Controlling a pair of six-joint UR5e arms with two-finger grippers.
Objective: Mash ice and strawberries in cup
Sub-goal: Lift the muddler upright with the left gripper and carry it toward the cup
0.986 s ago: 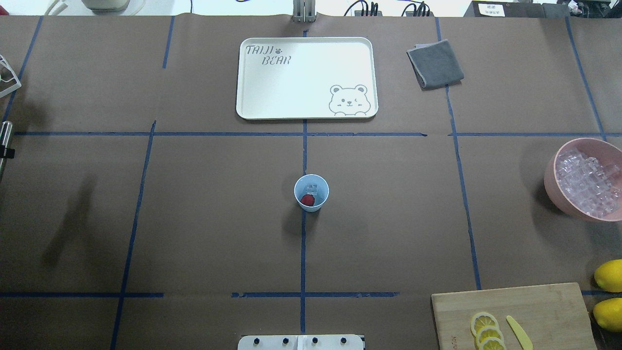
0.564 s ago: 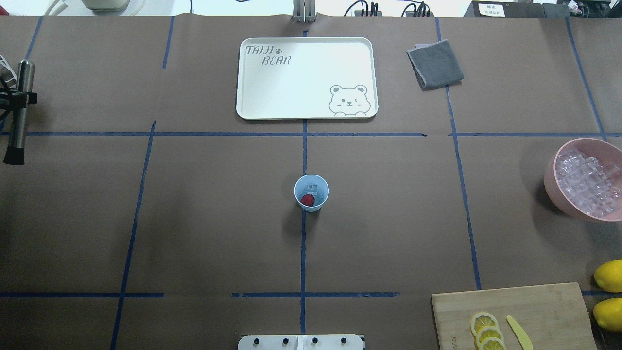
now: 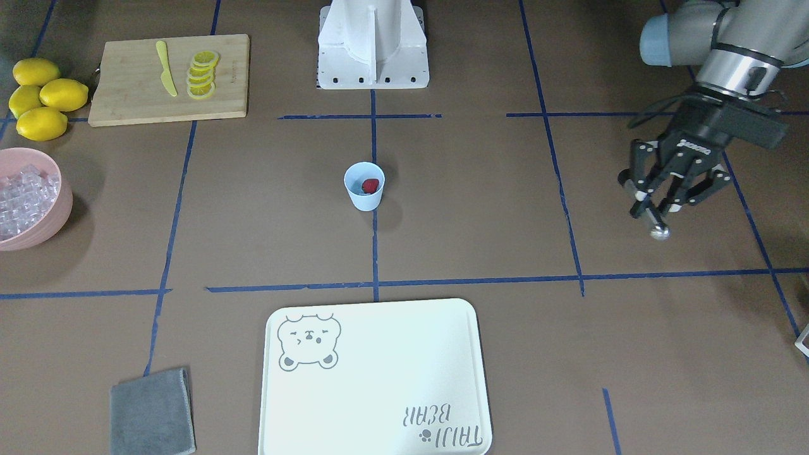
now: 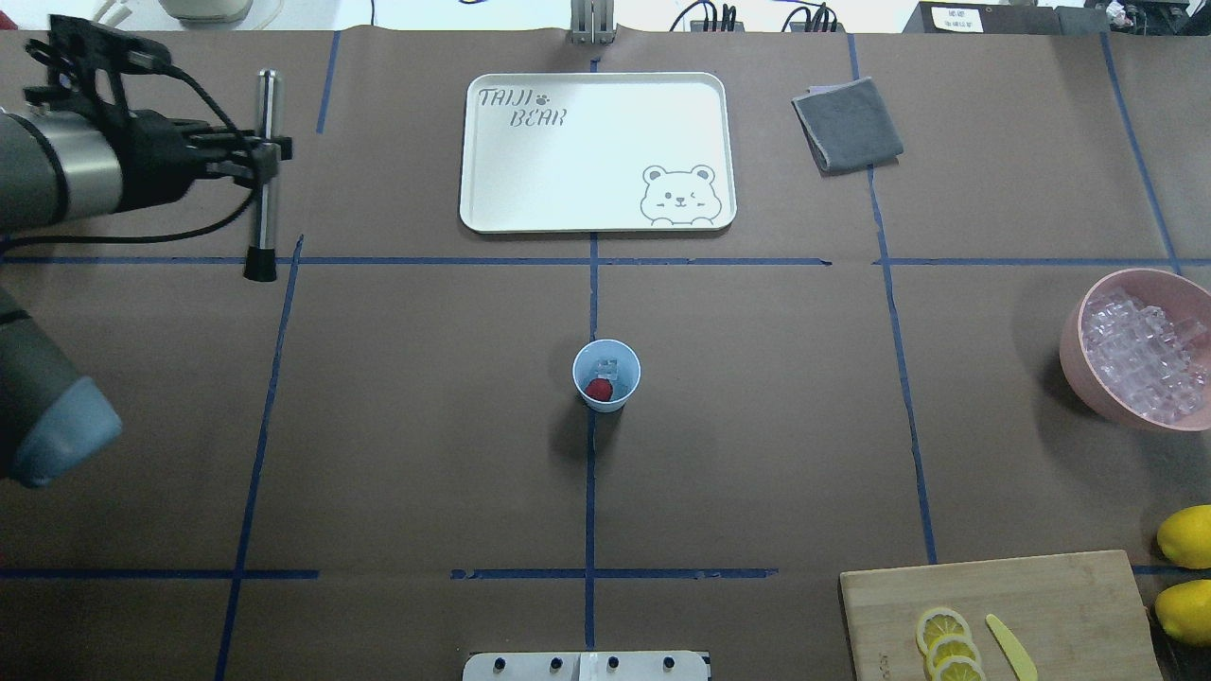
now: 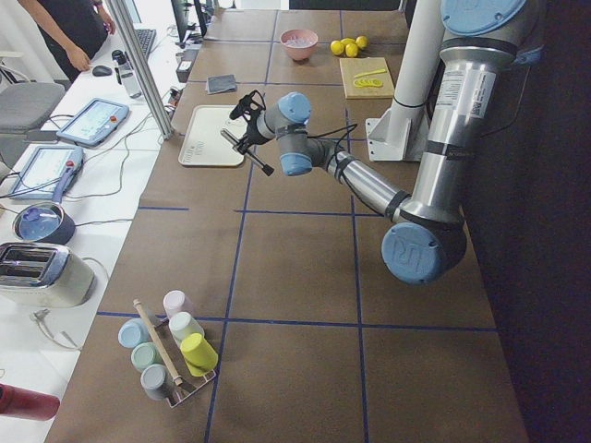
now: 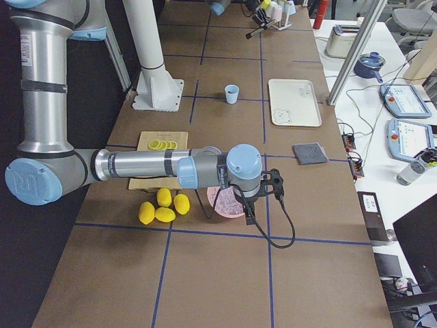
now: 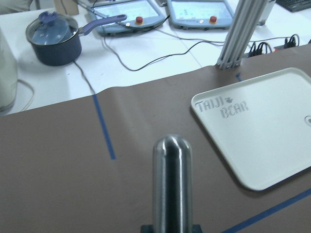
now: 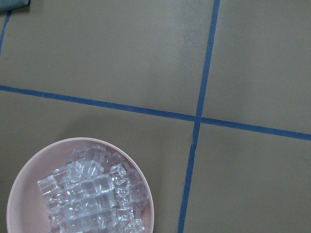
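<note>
The pale blue cup (image 4: 606,375) stands at the table's middle, also in the front view (image 3: 364,186). Inside it lie a red strawberry (image 4: 597,389) and clear ice (image 4: 607,366). My left gripper (image 4: 268,156) hovers over the far left of the table, well apart from the cup, shut on a steel muddler (image 4: 264,199) with a black end. The front view shows the same gripper (image 3: 657,205), and the left wrist view looks along the muddler (image 7: 172,184). My right gripper (image 6: 239,198) hangs over the pink bowl (image 8: 146,194) of ice cubes (image 8: 92,194), wide open.
A white bear tray (image 4: 596,151) lies beyond the cup, a grey cloth (image 4: 847,123) to its right. The pink bowl (image 4: 1074,331) sits at the right edge. A cutting board (image 4: 1060,596) with lemon slices and a yellow knife is near right, beside whole lemons (image 4: 1187,536).
My left arm has swung in from the left edge, carrying the muddler rightward and farther across the table. The cup and its contents have not moved.
</note>
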